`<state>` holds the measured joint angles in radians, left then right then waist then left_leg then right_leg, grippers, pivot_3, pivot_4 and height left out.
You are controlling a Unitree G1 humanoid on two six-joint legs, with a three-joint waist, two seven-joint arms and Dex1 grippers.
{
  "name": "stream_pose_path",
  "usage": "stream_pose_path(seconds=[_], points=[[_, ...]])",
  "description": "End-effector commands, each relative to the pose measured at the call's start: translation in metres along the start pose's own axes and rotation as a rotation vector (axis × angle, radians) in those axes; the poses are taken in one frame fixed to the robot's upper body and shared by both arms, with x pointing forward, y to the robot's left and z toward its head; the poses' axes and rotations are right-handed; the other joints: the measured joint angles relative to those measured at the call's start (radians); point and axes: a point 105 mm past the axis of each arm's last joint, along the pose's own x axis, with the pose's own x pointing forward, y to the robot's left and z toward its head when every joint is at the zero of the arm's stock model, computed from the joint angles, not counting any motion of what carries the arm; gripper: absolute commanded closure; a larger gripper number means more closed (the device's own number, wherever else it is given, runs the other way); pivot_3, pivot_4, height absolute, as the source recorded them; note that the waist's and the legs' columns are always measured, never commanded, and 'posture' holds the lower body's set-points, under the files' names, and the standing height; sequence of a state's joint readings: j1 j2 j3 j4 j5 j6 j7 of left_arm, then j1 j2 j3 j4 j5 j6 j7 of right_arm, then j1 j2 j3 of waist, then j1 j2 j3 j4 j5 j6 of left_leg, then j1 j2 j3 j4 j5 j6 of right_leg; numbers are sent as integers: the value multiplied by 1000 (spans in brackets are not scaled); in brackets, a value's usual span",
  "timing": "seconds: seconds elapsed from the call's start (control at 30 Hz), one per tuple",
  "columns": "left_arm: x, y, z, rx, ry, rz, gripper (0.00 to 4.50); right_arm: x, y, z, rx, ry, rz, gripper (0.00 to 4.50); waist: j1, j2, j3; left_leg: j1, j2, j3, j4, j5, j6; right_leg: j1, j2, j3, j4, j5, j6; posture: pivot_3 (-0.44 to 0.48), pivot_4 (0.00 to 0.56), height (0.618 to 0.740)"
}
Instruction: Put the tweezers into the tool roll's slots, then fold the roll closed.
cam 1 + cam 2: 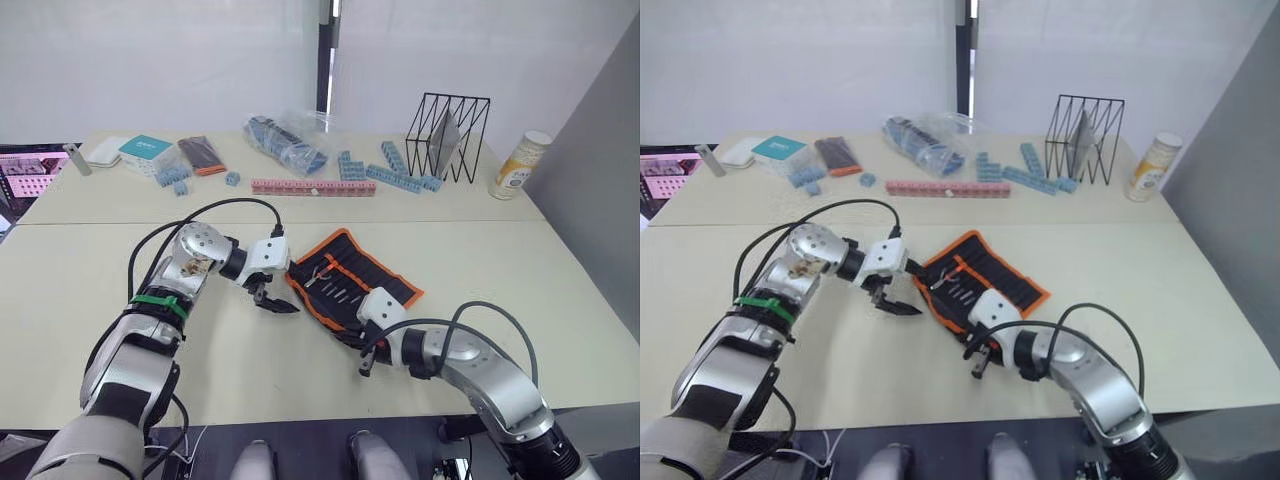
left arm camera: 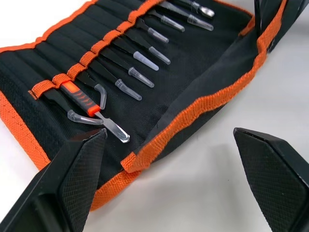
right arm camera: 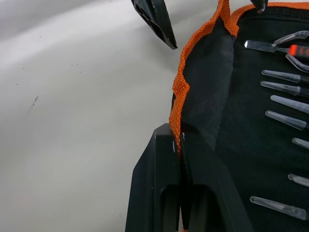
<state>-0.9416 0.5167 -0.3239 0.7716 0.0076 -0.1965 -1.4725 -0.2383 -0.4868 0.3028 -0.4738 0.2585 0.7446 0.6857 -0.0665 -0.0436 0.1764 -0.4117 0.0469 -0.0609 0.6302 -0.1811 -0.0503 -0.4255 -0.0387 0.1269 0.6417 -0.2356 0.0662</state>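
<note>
**Tweezers seated, fold about to begin**

Left eye view reads, from the left: the left gripper (image 1: 272, 300) hovers low over the table (image 1: 90, 300) just beside the near-left end of the tool roll (image 1: 385, 275), its two black fingers spread wide and holding nothing. In the left wrist view those fingers (image 2: 79, 169) stand on either side of the roll's orange-bound flap without touching it.

The roll lies open and slanted on the table, inner face up. The tweezers (image 2: 140, 60) sit side by side in the slots (image 2: 96, 48), held under the orange strip, their clear-capped tips pointing toward the flap edge. At the roll's left end an orange-handled tool (image 2: 79, 94) shares the row.

To the right of the roll's near edge, the right gripper (image 1: 362, 340) has its fingers pinched together on the orange binding of the roll's long flap; the right wrist view shows the fabric caught between the fingers (image 3: 159, 193).

With every tweezer seemingly slotted, the inserting step looks finished and the fold is the step in hand. The next move likely calls for the right gripper to lift the pinched flap up and carry it across the tips, while the left gripper steadies or takes the flap's other end so the roll does not slide.
</note>
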Motion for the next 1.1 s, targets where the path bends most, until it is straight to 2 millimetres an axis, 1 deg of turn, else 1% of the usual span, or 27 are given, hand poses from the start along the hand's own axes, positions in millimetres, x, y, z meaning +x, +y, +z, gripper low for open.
stream_pose_path(seconds=[0.03, 0.17, 0.23, 0.27, 0.3, 0.33, 0.47, 0.6, 0.73, 0.8, 0.9, 1.0, 1.1], points=[[0, 4, 5, 55, 19, -19, 1691, -5, 1, 8, -22, -30, -11, 4500, 0, 0, 0, 0, 0, 0, 0, 0, 0, 0, 0, 0, 0, 0, 0, 0, 150, 737], [3, 9, -1, 26, 41, -3, 2990, -7, -2, 6, -22, -23, -24, 4500, 0, 0, 0, -1, 0, 0, 0, 0, 0, 0, 0, 0, 0, 0, 0, 0, 150, 737], [4, 8, -4, 34, 56, -9, 3637, -8, -5, 5, -25, -16, -40, 4500, 0, 0, 0, -1, 0, -1, 1, 0, 0, 0, 0, 0, 0, 0, 0, 0, 150, 737], [4, 7, -6, 40, 67, -9, 4046, -9, -11, 3, -24, -9, -66, 4500, 0, 0, 0, -1, 0, -1, 1, 0, 0, 0, 0, 0, 0, 0, 0, 0, 150, 737], [4, 7, -7, 41, 73, -6, 4336, -11, -16, 1, -24, -3, -88, 4500, 0, 0, 0, -1, 0, -1, 1, 0, 0, 0, 0, 0, 0, 0, 0, 0, 150, 737], [4, 7, -8, 42, 75, -4, 4463, -12, -19, 0, -24, 0, -101, 4500, 0, 0, 0, -1, 0, -1, 1, 0, 0, 0, 0, 0, 0, 0, 0, 0, 150, 737], [-4, 7, -11, 17, 64, 15, 4463, -17, -42, -5, -44, 17, -178, 4500, -1, 0, 0, -1, 0, -1, 1, 0, 0, 0, 0, 0, 1, 0, 0, 0, 150, 737], [-14, 4, -19, -12, 82, 54, 4463, -16, -69, -14, -145, 86, -239, 4500, -4, 0, 0, 0, 0, -1, 2, 0, 0, 0, 0, 0, 1, 0, 1, 0, 150, 737], [-30, 1, -30, -69, 121, 124, 4463, -8, -90, -3, -195, 61, -268, 4500, -10, 0, 0, 0, 0, 0, 2, 0, 0, 0, 0, 0, 2, 0, 1, 0, 150, 737], [-39, -5, -36, -99, 140, 155, 4463, 0, -98, -2, -244, 71, -263, 4500, -14, 0, 0, 1, 0, -1, 2, 0, 0, 0, 1, 0, 3, 0, 1, 0, 150, 737], [-49, -19, -40, -148, 147, 185, 4463, 12, -104, 2, -302, 76, -240, 4500, -19, 0, 0, 2, 0, -1, 1, 0, 0, 0, 1, 0, 4, 0, 0, 0, 150, 737], [-52, -37, -35, -213, 112, 191, 4463, 21, -109, 9, -329, 55, -221, 4500, -23, 1, 1, 2, 1, 0, 0, 0, 0, 0, 1, 0, 3, 0, 0, 0, 150, 737], [-49, -51, -24, -272, 63, 189, 4463, 23, -110, 10, -345, 48, -208, 4500, -25, 1, 1, 2, 1, -1, 0, 0, 0, 0, 1, 0, 3, 0, 0, 0, 150, 737]])
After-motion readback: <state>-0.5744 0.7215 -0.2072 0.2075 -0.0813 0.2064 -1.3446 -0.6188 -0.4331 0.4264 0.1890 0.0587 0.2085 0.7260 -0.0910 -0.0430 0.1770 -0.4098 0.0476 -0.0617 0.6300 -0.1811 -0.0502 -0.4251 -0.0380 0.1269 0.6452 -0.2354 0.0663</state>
